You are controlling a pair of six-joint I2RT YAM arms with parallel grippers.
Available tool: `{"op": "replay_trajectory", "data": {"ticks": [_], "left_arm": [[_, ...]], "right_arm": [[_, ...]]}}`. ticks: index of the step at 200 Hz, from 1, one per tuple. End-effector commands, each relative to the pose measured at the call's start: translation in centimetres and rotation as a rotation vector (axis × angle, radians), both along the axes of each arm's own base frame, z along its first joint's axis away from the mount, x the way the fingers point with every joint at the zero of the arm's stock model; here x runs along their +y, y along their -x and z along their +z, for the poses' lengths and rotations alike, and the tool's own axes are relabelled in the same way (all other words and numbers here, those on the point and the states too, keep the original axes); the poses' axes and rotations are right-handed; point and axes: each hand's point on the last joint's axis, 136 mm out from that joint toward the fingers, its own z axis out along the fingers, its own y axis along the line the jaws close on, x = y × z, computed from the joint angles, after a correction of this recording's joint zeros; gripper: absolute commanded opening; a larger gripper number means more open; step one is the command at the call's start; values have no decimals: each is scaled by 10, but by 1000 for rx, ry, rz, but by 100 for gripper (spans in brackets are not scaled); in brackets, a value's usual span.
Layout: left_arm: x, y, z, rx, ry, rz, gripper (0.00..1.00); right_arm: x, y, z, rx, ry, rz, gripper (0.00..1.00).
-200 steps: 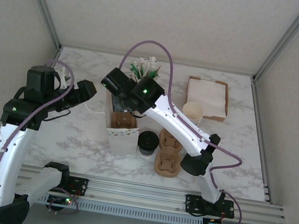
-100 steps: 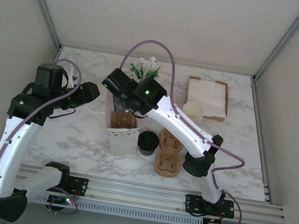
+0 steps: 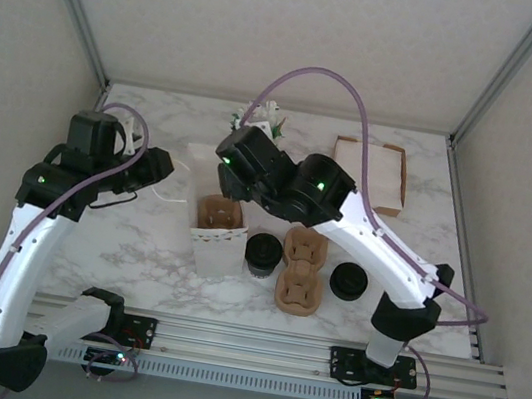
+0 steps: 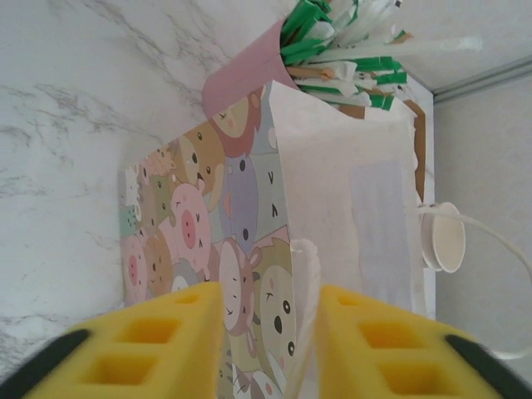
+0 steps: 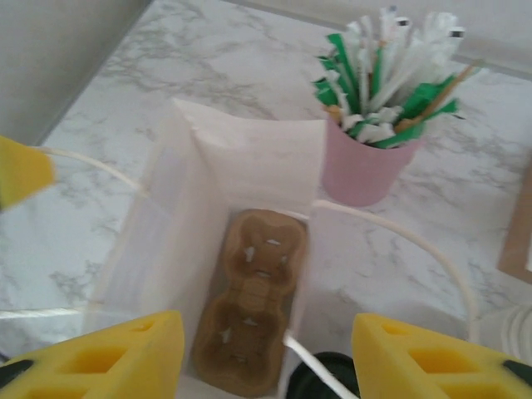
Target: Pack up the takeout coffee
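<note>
The marbled bench point(image 3: 136, 250) carries everything. The left arm point(image 3: 20, 252) rises from the near left corner and reaches to the left side of the bag. The right arm point(image 3: 381, 243) arcs in from the near right and ends above the bag's open mouth.

The white paper bag point(image 3: 208, 246) stands upright near the middle of the bench, and cartoon animals are printed on its outer side in the left wrist view. A brown cup carrier point(image 5: 249, 307) lies flat on the bag's floor. At the far right sits a cardboard box of napkins point(image 3: 387, 173), partly behind the right arm. One more brown carrier lies on the bench right of the bag. A pink cup of wrapped straws point(image 5: 366, 166) stands just behind the bag.

The takeout coffee point(image 3: 263, 252) stands on the bench between the bag and the loose carrier, outside the bag, and nothing touches it. A second black lid point(image 3: 349, 281) lies right of the carrier; whether a cup is under it cannot be told.

The left gripper point(image 4: 270, 324) has its fingers close together, one on each side of the bag's white cord handle; I cannot tell if they press on it. The right gripper point(image 5: 266, 349) hangs over the bag's mouth with its fingers spread wide and nothing between them.
</note>
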Motion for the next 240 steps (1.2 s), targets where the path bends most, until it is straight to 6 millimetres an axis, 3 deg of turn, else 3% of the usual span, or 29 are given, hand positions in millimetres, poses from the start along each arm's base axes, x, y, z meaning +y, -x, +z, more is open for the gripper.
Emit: {"op": "replay_trajectory", "data": {"ticks": [1,15,48,71,141,174,196,210,227,240], "left_arm": [[19,3,11,-16,-41,118,10],[21,7,15,-33,-11,153,0],[33,23,25,-95,38,235,0],[39,34,23,-102,57,278,0],[45,36,-8,-28,16,308,0],[57,46,-1,-57,-23,338,13],[68,58,4,-82,-62,367,16],[72,62,4,-89,-75,375,25],[78,66,1,-87,-95,398,29],[83,69,0,-84,-119,409,51]], "right_arm": [[-26,-6,5,-72,30,-84,57],[-40,-5,2,-82,41,-120,57],[-63,-2,-7,-68,62,-167,57],[-76,-1,-23,-30,108,-200,58],[-89,16,-88,209,140,-170,61],[-86,38,-129,348,155,-151,66],[-82,47,-145,383,151,-153,68],[-78,51,-153,400,147,-153,69],[-75,53,-163,415,156,-164,70],[-72,54,-168,425,159,-172,71]]}}
